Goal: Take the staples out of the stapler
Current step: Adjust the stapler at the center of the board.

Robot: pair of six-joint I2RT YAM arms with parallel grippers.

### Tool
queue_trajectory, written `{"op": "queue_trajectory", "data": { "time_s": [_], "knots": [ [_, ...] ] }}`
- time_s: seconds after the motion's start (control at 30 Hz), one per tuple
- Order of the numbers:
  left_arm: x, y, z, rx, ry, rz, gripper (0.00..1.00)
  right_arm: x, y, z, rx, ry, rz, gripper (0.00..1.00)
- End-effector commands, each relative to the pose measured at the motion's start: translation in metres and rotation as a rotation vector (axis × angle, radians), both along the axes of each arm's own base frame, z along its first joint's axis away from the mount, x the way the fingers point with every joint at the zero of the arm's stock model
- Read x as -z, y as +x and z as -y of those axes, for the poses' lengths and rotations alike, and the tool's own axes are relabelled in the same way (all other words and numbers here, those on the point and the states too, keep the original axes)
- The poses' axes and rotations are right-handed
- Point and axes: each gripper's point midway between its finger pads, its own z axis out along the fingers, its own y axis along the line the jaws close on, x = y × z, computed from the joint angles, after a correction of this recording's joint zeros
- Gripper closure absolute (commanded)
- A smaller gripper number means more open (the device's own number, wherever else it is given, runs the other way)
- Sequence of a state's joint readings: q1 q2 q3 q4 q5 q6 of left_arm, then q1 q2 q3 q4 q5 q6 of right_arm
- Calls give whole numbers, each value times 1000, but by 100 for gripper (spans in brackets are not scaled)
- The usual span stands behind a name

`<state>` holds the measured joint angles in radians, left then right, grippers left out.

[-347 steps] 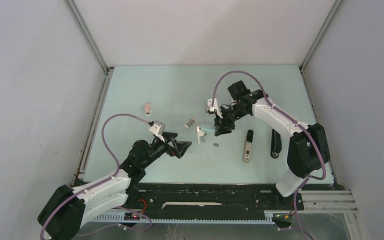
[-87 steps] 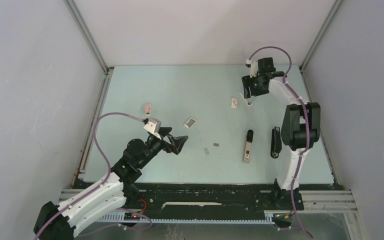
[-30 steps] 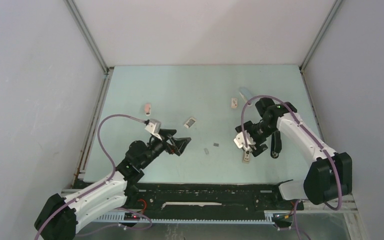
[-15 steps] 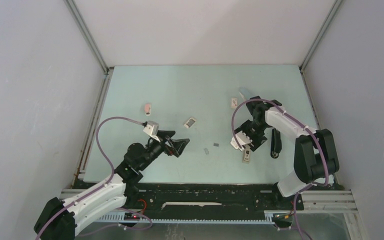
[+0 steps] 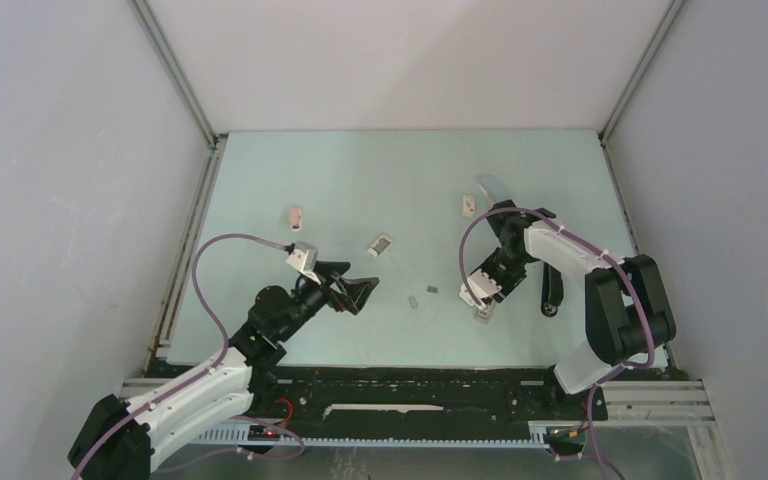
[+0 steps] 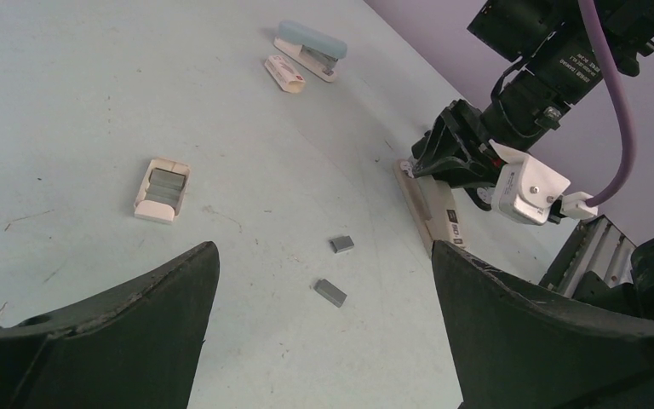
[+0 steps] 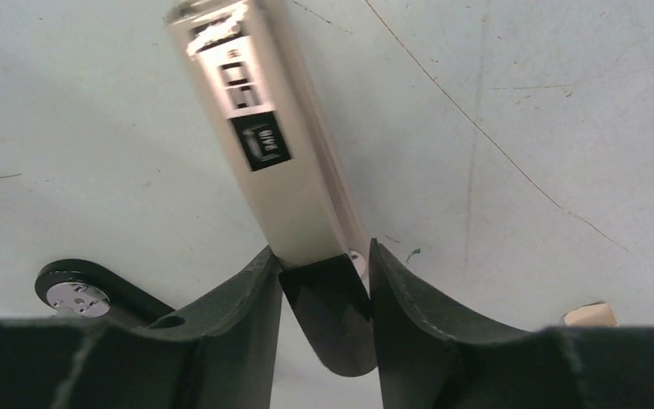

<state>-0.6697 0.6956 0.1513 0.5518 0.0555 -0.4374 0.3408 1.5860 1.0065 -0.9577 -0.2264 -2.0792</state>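
Right wrist view: right hand (image 7: 319,251) pinches the beige stapler (image 7: 272,145) by its dark rear end; two strips of staples (image 6: 341,244) lie loose on the table (image 6: 94,85); this stapler looks not yet emptied; left hand (image 6: 324,256) gapes wide.

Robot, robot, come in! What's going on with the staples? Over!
Left gripper open, hovering. Right gripper clamped on black end of beige stapler. Two staple strips lying loose. Nothing blocking.
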Motion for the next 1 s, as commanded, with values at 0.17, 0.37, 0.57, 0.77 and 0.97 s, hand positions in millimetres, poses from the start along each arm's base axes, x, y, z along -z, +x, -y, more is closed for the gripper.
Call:
{"op": "queue_trajectory", "data": {
  "time_s": [0.17,0.37,0.57,0.77,0.97],
  "knots": [
    [2,1,-3,-11,-7,2,0,-4,8,-6,-77,32,62,67],
    [2,1,-3,-9,-9,0,0,-8,5,-6,53,68,42,90],
    [2,2,-3,-11,-6,0,0,-13,-5,-12,239,158,11,100],
    [4,2,0,-1,-8,-2,0,-20,-16,-22,421,274,-49,100],
    [7,1,4,22,-10,-4,0,-30,-19,-28,625,374,-96,100]
  ]
}}
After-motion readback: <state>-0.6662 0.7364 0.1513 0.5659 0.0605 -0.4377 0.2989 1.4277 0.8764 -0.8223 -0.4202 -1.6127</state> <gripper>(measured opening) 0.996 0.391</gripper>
